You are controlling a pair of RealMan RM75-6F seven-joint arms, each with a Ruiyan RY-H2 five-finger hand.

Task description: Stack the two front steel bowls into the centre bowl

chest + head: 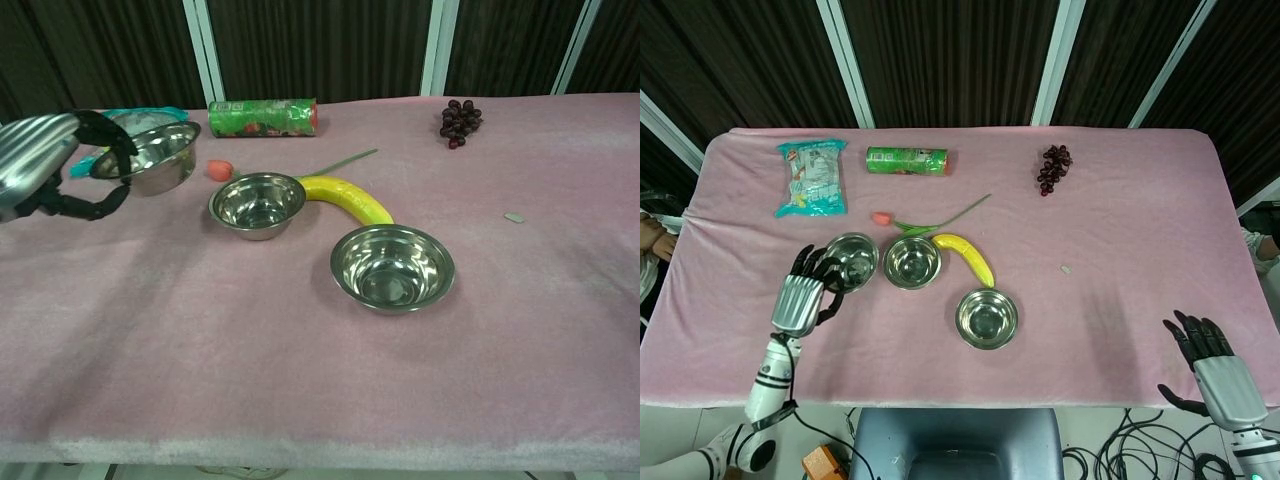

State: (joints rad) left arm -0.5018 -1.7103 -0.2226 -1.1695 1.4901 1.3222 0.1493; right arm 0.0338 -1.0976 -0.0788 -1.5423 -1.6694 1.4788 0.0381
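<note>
My left hand [807,292] [55,168] grips a steel bowl [852,260] [152,155] by its near rim and holds it up in the air, just left of the centre bowl [912,261] [257,203]. The centre bowl stands empty on the pink cloth. A second front bowl [987,317] [393,266] stands empty to its right and nearer me. My right hand [1215,365] hangs open over the table's front right corner, holding nothing; only the head view shows it.
A banana [966,257] [346,196] lies between the centre bowl and the front right bowl. A tulip [925,222] [222,169] lies just behind the centre bowl. Further back are a snack bag [812,177], a green can [907,160] [263,117] and grapes [1054,168] [459,121].
</note>
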